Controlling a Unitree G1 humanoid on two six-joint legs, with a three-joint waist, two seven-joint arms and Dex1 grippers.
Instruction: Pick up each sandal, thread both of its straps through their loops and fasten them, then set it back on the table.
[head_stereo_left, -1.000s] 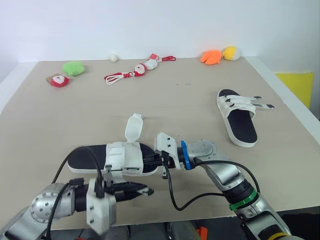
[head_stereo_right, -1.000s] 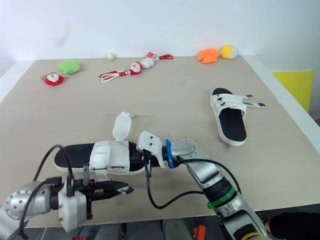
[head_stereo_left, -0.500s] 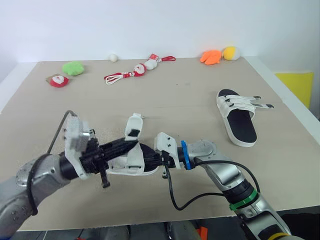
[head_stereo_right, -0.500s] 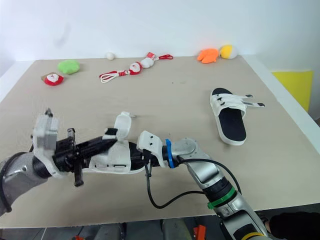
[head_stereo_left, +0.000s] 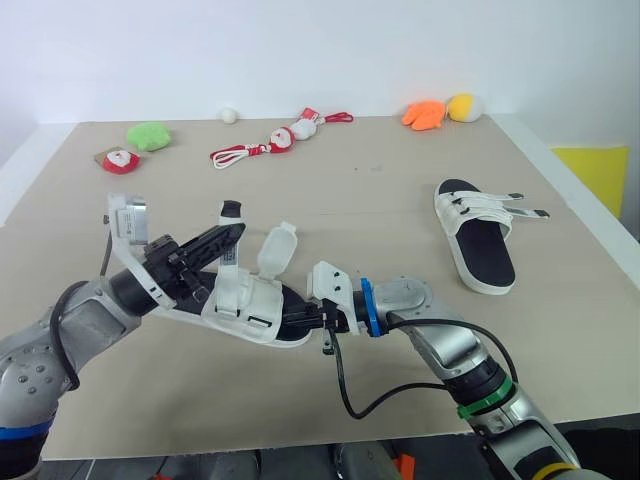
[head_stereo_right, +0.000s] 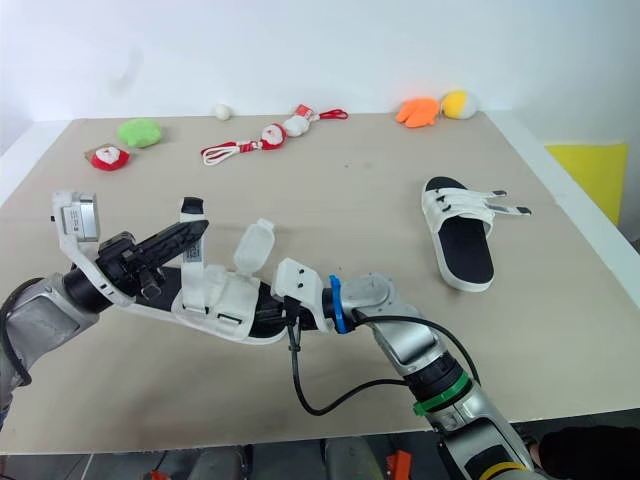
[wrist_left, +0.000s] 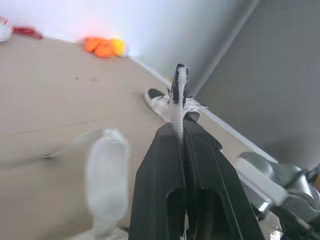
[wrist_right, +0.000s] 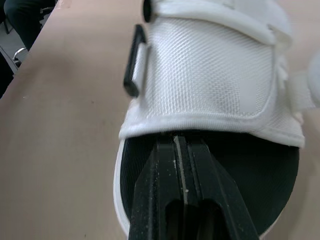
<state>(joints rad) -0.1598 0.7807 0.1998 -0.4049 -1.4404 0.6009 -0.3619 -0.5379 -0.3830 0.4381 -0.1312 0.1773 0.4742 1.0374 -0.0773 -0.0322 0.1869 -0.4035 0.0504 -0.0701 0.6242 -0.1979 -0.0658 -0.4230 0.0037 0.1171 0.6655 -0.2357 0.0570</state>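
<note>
Evidently our left gripper (head_stereo_left: 234, 231) was pinched shut on one white strap (wrist_left: 178, 95) of the near sandal (head_stereo_left: 262, 318), which sat at six o'clock on the table (head_stereo_left: 380, 190). Our right gripper (wrist_right: 180, 142) was shut, its fingertips on that sandal's footbed at the edge of the upper. The second sandal (head_stereo_left: 478, 240) lay toward three o'clock, well apart.
</note>
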